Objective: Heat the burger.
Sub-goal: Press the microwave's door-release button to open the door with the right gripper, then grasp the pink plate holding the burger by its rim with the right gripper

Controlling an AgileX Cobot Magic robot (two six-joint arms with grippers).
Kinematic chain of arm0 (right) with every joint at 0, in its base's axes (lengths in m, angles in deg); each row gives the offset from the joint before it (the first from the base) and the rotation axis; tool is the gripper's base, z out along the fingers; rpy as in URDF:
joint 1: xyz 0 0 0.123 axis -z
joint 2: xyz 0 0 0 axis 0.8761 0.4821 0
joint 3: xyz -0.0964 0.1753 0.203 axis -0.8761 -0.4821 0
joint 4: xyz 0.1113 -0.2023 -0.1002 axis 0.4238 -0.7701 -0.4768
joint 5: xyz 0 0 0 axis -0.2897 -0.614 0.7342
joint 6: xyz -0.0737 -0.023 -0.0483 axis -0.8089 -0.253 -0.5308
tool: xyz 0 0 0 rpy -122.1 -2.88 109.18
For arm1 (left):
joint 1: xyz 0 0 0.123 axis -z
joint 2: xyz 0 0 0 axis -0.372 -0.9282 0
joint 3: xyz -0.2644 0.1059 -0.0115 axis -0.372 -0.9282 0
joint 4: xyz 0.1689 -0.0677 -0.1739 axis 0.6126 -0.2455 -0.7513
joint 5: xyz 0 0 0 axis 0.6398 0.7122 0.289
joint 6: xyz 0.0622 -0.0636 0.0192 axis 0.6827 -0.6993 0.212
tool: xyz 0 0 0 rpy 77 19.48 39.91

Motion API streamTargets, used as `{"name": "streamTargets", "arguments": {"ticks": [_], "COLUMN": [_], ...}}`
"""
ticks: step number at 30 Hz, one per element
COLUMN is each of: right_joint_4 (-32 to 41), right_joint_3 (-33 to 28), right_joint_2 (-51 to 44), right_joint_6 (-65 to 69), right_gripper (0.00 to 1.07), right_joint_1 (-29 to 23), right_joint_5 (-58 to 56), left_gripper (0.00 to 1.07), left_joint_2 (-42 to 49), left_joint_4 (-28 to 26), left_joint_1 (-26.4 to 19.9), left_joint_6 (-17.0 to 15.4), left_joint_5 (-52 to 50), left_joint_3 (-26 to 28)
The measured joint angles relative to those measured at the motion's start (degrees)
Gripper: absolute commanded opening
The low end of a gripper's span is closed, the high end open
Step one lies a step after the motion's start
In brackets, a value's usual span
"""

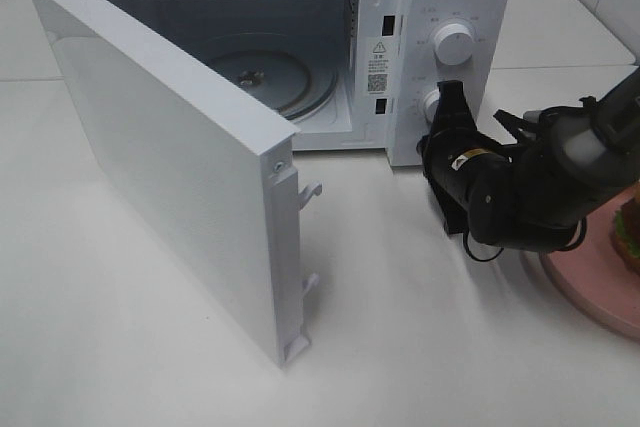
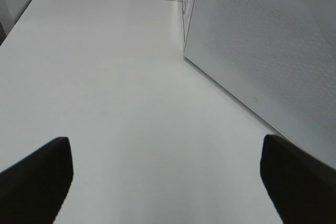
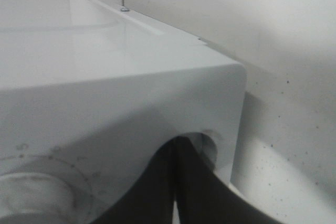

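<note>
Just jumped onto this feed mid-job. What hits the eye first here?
The microwave door is swung wide open across the left of the table, and the turntable inside is bare. The shut right gripper is at the lower knob. The burger sits on its plate at the far right edge, half hidden behind the right arm.

Gripper at the microwave's front corner.
The gripper [image 3: 176, 148], its dark fingers [image 3: 157, 192] pressed together, sits close to the microwave's [image 3: 121, 77] rounded corner, near a white dial [image 3: 31, 198] ringed with tick marks; a speckled white surface [image 3: 283, 129] lies beyond.
</note>
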Motion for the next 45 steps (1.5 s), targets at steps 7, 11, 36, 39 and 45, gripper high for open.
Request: {"name": "streamTargets", "arguments": {"ticks": [7, 11, 36, 39, 45], "right_joint_4": [-4.3, -7.6, -14.6, -14.6, -14.7], "right_joint_3": [-3.4, -6.4, -11.5, -11.5, -11.5], "right_joint_2": [-2.9, -6.4, -30.4, -34.1, -38.9], "right_joint_6": [1.2, 2.5, -35.8, -45.5, -56.1], "right_gripper": [0.00, 0.00, 0.00, 0.01, 0.04], "right_joint_1": [0.9, 1.1, 1.5, 1.5, 1.5], "right_joint_5": [-1.1, -1.0, -41.2, -48.5, -59.9], "left_gripper": [0.88, 0.88, 0.88, 0.88, 0.88], "left_joint_2": [0.0, 0.0, 0.0, 0.0, 0.0], "left_joint_4": [0.0, 0.0, 0.0, 0.0, 0.0], "left_joint_1": [0.0, 0.0, 0.0, 0.0, 0.0], "left_joint_6": [0.0, 0.0, 0.0, 0.0, 0.0], "left_joint_5": [0.0, 0.0, 0.0, 0.0, 0.0], "left_joint_3": [0.0, 0.0, 0.0, 0.0, 0.0]}}
